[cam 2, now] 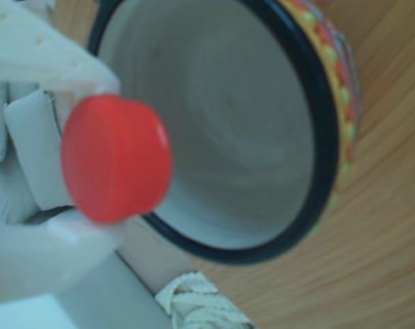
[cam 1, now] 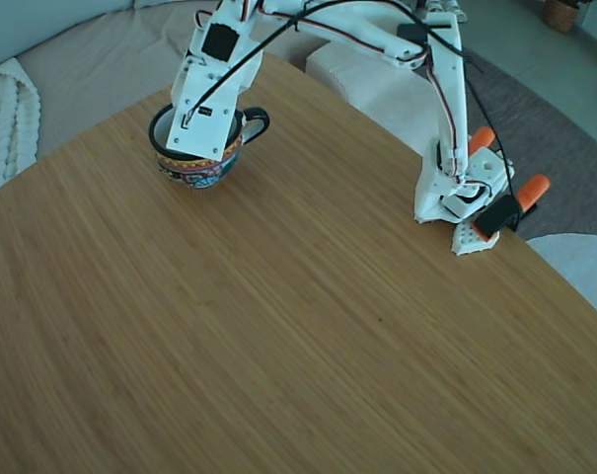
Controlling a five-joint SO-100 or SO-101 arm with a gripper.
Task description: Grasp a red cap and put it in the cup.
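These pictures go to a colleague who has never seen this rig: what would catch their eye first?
First the red cap, filling the left of the other view, pinched between the white fingers at the cup's black rim. In the fixed view, the white arm arches over the wooden table, its gripper end covering the patterned cup at upper left.

One red cap [cam 2: 116, 159]; one cup [cam 1: 201, 168]; apparently two orange clamp handles [cam 1: 533, 188].

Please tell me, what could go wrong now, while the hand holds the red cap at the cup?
1. In the other view the red cap sits over the cup's black rim, not its middle; released now, it might bounce out.
2. In the fixed view the hand hangs close above the cup; moving sideways could knock it.
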